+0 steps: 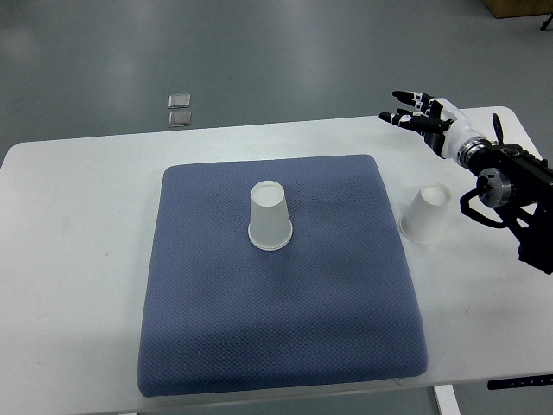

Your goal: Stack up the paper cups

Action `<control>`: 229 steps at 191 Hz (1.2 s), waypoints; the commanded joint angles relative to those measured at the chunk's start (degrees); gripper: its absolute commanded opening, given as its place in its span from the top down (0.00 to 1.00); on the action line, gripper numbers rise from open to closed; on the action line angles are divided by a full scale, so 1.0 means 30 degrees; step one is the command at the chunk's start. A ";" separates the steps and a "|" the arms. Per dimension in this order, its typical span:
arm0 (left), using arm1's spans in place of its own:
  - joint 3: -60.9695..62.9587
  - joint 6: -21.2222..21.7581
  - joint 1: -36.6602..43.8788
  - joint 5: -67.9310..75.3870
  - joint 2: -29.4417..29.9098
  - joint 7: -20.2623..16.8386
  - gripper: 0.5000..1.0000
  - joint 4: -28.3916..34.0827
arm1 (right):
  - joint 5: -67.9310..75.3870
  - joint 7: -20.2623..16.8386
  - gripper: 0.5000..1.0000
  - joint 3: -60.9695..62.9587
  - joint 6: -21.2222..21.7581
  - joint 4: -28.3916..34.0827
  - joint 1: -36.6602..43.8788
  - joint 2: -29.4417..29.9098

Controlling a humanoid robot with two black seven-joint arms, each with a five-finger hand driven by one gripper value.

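Note:
One white paper cup (270, 216) stands upside down near the middle of the blue mat (276, 346). A second white paper cup (427, 213) stands upside down on the bare table, just off the mat's right edge. My right hand (413, 112) hovers above the table's far right part, behind and above that second cup, fingers spread and holding nothing. Its arm comes in from the right edge. The left arm does not show.
The white table (78, 259) carries the mat in its middle. Two small grey squares (180, 110) lie on the floor beyond the table's far edge. A brown box corner (517, 7) shows at the top right.

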 commanded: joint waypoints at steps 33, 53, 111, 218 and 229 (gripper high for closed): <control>-0.0006 0.0000 0.0027 -0.0006 0.0000 0.0026 0.00 -0.0002 | 0.0007 0.0000 0.16 0.0030 0.0485 0.0042 0.0119 -0.0060; -0.0006 0.0000 0.0027 -0.0006 0.0000 -0.0003 0.00 -0.0002 | 0.0007 0.0000 0.16 0.0030 0.0485 0.0042 0.0177 -0.0031; -0.0006 0.0000 0.0027 -0.0006 0.0000 0.0026 0.00 -0.0002 | 0.0007 0.0000 0.16 0.0001 0.0485 0.0130 0.0148 0.0057; -0.0006 0.0000 0.0027 -0.0006 0.0000 -0.0003 0.00 -0.0002 | -0.0198 -0.0029 0.16 -0.0292 0.0602 0.0394 0.0148 -0.0060; -0.0006 0.0000 0.0027 -0.0006 0.0000 -0.0003 0.00 -0.0002 | -0.0374 -0.0029 0.16 -0.0351 0.0923 0.0394 0.0265 -0.0236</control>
